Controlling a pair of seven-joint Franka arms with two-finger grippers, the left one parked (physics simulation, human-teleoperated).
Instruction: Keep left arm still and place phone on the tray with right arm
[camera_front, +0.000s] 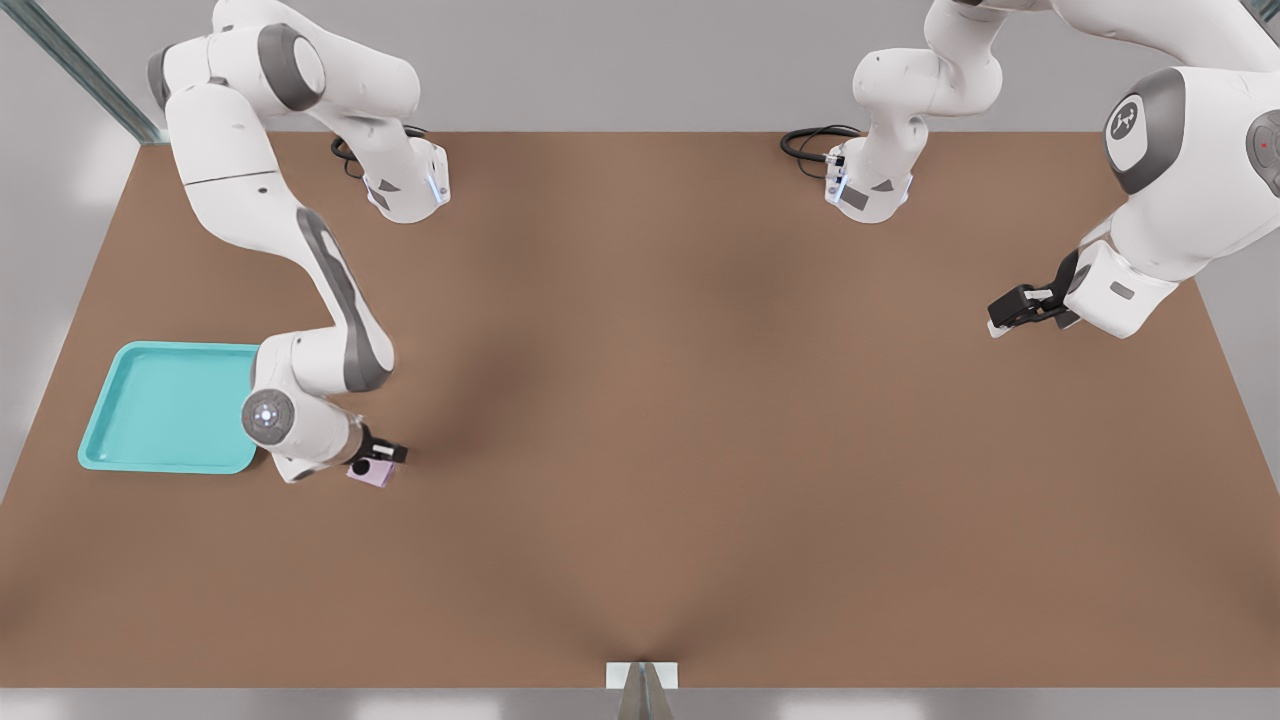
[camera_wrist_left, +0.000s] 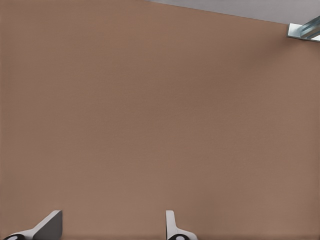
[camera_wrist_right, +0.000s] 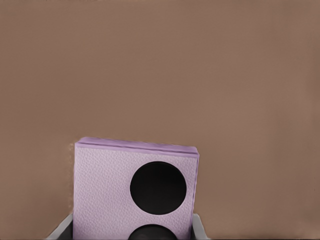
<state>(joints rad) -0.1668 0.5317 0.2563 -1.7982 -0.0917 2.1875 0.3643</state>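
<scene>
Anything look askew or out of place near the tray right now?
Nothing stands out. The phone sits between the fingers of the right arm's hand, beside the tray, not yet on it. The tray lies flat and looks undamaged.

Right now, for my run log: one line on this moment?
claw: shut on phone | phone: beside tray, not in it | place: pending

Lilac phone (camera_front: 372, 473) — beside the turquoise tray (camera_front: 165, 408) — off it.

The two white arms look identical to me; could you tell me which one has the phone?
The right arm beside the tray: its gripper is closed on the phone.
</scene>
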